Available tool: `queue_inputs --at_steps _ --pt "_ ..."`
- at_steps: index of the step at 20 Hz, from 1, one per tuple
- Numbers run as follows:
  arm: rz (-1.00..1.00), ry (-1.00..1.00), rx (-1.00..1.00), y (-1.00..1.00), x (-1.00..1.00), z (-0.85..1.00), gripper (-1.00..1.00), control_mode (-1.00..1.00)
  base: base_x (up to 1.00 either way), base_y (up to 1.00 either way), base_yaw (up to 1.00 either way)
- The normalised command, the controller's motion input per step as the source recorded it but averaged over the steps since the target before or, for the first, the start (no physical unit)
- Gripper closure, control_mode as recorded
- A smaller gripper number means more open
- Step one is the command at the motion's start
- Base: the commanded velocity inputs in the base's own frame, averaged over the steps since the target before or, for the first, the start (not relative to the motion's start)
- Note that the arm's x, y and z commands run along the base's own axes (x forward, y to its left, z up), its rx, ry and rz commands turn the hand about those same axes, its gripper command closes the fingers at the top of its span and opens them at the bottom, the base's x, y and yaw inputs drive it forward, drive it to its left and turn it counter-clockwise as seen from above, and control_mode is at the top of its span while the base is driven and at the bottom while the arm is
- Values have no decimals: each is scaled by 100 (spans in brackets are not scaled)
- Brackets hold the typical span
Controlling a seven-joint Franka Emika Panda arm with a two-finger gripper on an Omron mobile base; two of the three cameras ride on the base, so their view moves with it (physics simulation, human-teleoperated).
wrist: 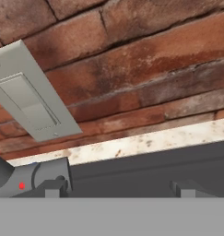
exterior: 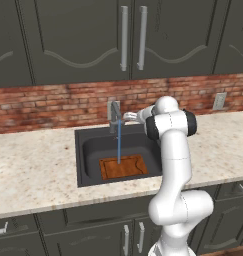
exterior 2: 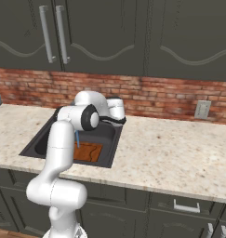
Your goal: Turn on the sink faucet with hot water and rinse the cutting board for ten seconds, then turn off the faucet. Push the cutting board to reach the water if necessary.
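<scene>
The dark sink (exterior: 90, 150) is set into the speckled beige counter. At its back rim stands the grey sink faucet (exterior: 113, 112), and a thin light-blue stream of water (exterior: 118, 142) falls from it onto the reddish-brown cutting board (exterior: 124, 166), which lies flat on the basin floor. My gripper (exterior: 127, 117) hovers just right of the faucet, near the brick wall. In the hand view a grey part of the faucet (wrist: 39, 179) with a red dot sits left of my left fingertip. The gripper (wrist: 120, 191) is open, with nothing between its fingers. From above, the water (exterior 2: 77, 138) meets the board (exterior 2: 89, 151).
A brick backsplash runs behind the counter, with a wall plate (exterior: 219, 101) behind the faucet, also large in the hand view (wrist: 28, 99). Dark upper cabinets with long silver handles (exterior: 124, 37) hang overhead. My own arm (exterior: 173, 150) stands before the sink's right side.
</scene>
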Motion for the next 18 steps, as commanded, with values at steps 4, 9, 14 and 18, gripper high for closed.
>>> queue_inputs --at_steps 4,9,14,18 --pt "0 0 0 28 0 -16 -100 -100 0 0 0" --pt "0 0 0 32 0 -19 -100 -100 0 0 0" --pt "0 0 0 34 0 -19 -100 -100 0 0 0" --pt "0 0 0 33 0 -19 -100 -100 0 0 0"
